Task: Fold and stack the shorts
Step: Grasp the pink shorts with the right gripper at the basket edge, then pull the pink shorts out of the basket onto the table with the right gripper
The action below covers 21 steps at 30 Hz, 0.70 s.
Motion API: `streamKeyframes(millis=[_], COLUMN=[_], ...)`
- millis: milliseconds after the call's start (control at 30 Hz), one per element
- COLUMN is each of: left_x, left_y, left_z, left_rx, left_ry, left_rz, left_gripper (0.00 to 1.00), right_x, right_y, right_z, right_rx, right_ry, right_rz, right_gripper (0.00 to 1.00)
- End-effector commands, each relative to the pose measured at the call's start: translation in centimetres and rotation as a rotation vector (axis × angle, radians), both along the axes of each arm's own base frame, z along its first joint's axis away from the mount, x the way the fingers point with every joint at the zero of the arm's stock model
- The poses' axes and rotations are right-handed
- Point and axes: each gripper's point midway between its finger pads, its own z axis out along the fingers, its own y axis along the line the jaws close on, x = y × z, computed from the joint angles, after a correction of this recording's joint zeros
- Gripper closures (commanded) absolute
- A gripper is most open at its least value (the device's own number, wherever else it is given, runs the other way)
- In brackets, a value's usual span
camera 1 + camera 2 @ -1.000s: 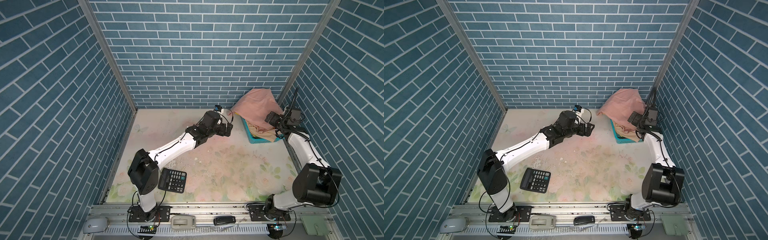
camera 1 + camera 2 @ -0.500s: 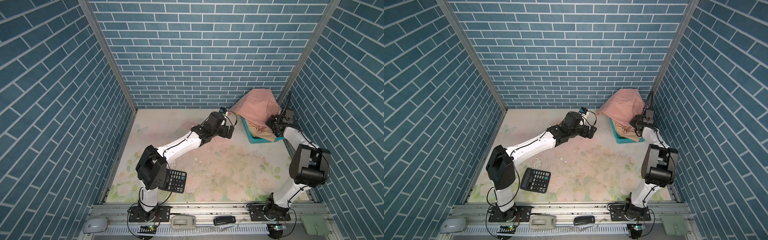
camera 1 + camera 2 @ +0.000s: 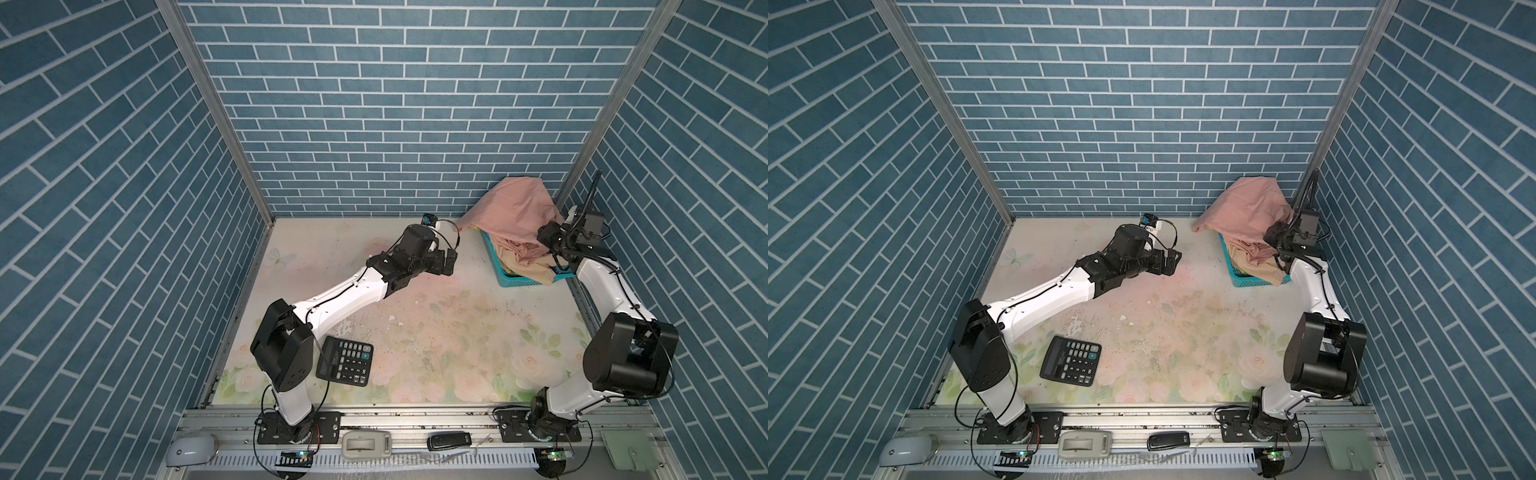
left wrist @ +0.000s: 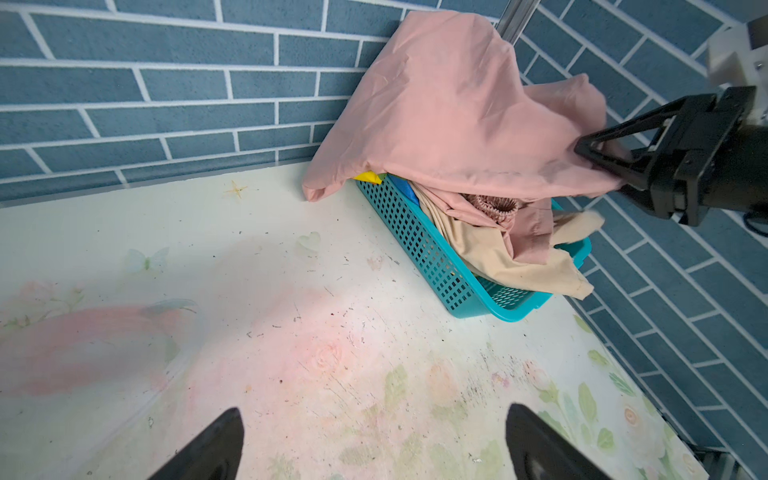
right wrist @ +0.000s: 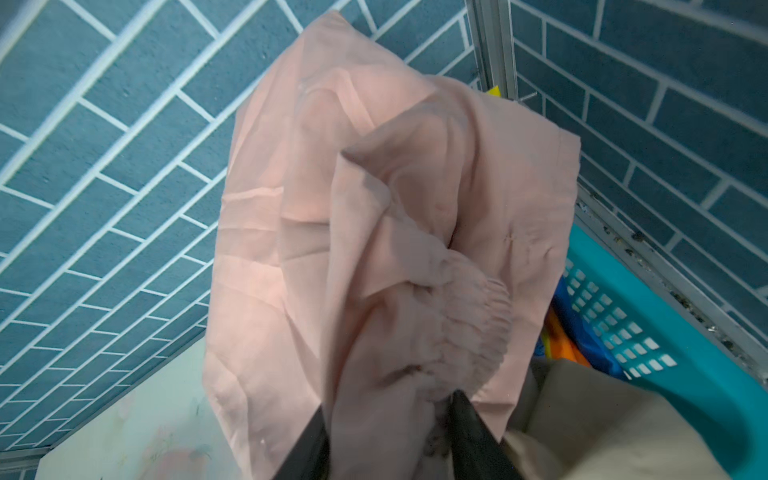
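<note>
Salmon shorts (image 3: 509, 210) upper right in top view, tented over teal basket (image 4: 419, 249) against corner walls. Right gripper (image 5: 390, 401) jaws pinched on bunched waistband fold, likely for lift-out onto table (image 3: 436, 324). Left gripper (image 4: 376, 409) jaws wide apart, nothing held, over bare table near basket, probably waiting for second corner. Beige shorts (image 4: 490, 253) underneath, spilling over rim; rainbow shorts (image 4: 401, 187) buried, snag risk. Calculator (image 3: 345, 360) lower left, well apart.

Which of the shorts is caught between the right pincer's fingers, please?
The pink shorts, draped over the pile: the right pincer pinches its cloth. The beige shorts and the striped shorts lie beneath it in the basket.
</note>
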Motion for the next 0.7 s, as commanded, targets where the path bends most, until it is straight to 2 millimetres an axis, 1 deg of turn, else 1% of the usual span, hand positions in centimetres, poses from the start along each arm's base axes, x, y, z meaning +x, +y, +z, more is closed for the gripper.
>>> streamKeyframes(millis=[0,67,233,267,300,333,367,433,467,533,600,667], left_x=[-0.5,-0.6,-0.7,-0.7,-0.6,-0.5,-0.4,-0.3,-0.1,0.4,0.9,1.5], left_y=[0.6,0.9,1.4,1.4,1.5,1.5,1.6,1.9,2.2,2.9,4.0,5.3], left_z=[0.4,0.3,-0.1,-0.1,-0.2,-0.2,-0.3,-0.2,0.1,0.5,1.1,1.9], left_rx=[-0.018,-0.007,0.021,0.029,0.035,0.041,0.044,0.043,0.035,0.016,-0.011,-0.037], left_ry=[0.009,0.003,-0.023,-0.025,-0.027,-0.029,-0.028,-0.023,-0.023,-0.02,-0.015,-0.011], left_rz=[0.003,0.006,0.003,0.0,0.0,-0.001,0.0,0.002,0.007,0.023,0.051,0.068], left_gripper=[0.0,0.0,0.01,0.0,0.0,0.0,0.0,0.0,0.0,0.0,0.0,0.0], right_x=[-0.4,-0.2,0.7,0.8,0.9,1.0,1.1,1.3,1.3,1.2,0.7,-0.3], right_y=[0.0,-0.1,-0.2,-0.2,-0.2,0.0,0.2,1.1,1.7,3.2,6.0,10.2], right_z=[-2.4,-3.3,-5.0,-5.3,-5.3,-5.3,-4.8,-3.0,-1.6,1.8,5.8,10.1], right_rx=[0.001,0.001,0.006,0.011,0.016,0.025,0.038,0.068,0.071,0.051,0.021,-0.004], right_ry=[0.071,0.092,0.12,0.127,0.126,0.125,0.112,0.069,0.044,-0.008,-0.075,-0.151], right_rz=[0.002,-0.001,0.002,0.003,0.005,0.005,0.011,0.036,0.047,0.079,0.135,0.217], right_gripper=[0.5,0.48,0.48,0.55,0.64,0.75,0.86,0.98,1.0,1.0,1.0,1.0])
